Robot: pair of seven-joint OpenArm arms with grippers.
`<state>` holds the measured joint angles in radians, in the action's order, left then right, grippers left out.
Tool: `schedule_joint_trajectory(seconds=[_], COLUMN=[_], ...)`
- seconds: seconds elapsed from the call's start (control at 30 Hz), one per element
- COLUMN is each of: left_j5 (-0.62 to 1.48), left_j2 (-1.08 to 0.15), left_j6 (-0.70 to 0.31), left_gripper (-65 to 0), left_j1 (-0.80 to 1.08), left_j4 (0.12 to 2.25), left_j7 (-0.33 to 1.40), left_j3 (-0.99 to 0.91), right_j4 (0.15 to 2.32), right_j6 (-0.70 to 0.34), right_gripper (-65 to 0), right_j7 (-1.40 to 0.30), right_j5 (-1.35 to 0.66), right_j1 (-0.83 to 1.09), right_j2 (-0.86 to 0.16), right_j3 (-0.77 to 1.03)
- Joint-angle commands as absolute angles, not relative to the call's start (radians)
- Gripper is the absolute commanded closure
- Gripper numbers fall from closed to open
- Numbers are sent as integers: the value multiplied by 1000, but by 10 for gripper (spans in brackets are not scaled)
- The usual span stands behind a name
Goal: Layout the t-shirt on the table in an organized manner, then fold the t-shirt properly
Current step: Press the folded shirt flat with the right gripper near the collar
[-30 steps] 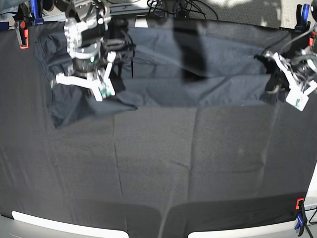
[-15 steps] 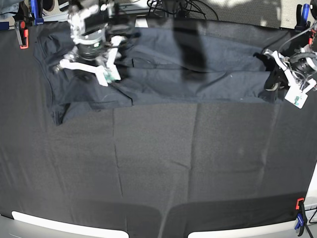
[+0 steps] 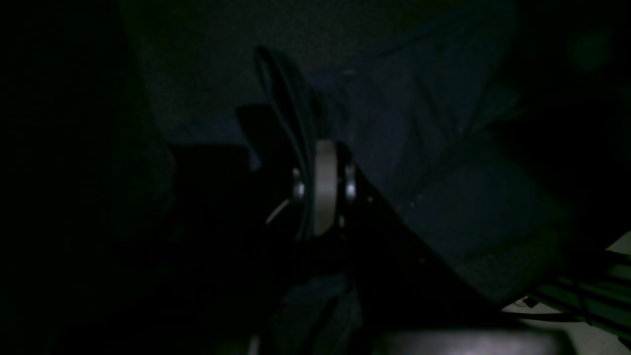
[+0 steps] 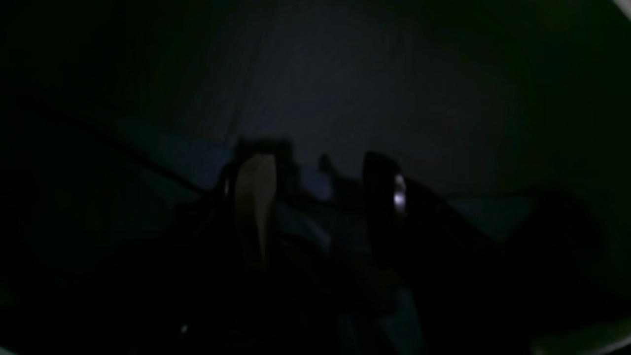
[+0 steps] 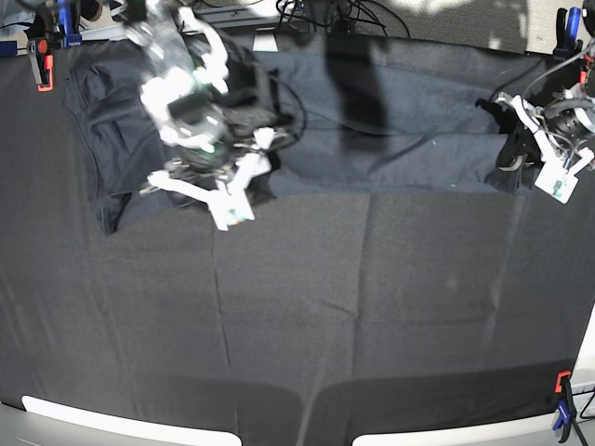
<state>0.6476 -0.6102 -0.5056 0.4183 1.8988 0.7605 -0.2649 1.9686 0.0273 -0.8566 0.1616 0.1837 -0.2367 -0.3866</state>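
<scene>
The base view looks down from high over the whole bench [image 5: 297,316]. Both wrist views sit close above the t-shirt [image 5: 418,130], dark.

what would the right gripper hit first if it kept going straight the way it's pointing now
Probably the t-shirt. The right gripper, its jaws standing apart, points down over the shirt's near edge, and the wrist view shows dark fabric just past the tips. The table lies right beside that edge, and depth is unclear.
</scene>
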Motion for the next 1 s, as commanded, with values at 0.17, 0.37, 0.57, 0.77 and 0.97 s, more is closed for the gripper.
schedule_joint_trajectory(seconds=[0.17,0.37,0.57,0.77,0.97], left_j5=[656,656,656,656,656], left_j2=[-626,-626,-626,-627,-626], left_j6=[-508,-508,-508,-508,-508], left_gripper=[0,0,0,0,0], left_j1=[416,416,416,415,413], left_j4=[1915,1915,1915,1915,1915], left_j7=[740,740,740,723,707], left_j3=[-276,-276,-276,-276,-276], right_j4=[1914,1909,1904,1904,1904], right_j6=[7,8,8,8,8], right_gripper=[-279,-279,-279,-226,0], right_j7=[-873,-904,-907,-897,-823], right_j5=[183,251,266,288,300], right_j1=[163,163,163,163,163], right_j2=[-165,-161,-161,-160,-160], right_j3=[-386,-385,-385,-383,-383])
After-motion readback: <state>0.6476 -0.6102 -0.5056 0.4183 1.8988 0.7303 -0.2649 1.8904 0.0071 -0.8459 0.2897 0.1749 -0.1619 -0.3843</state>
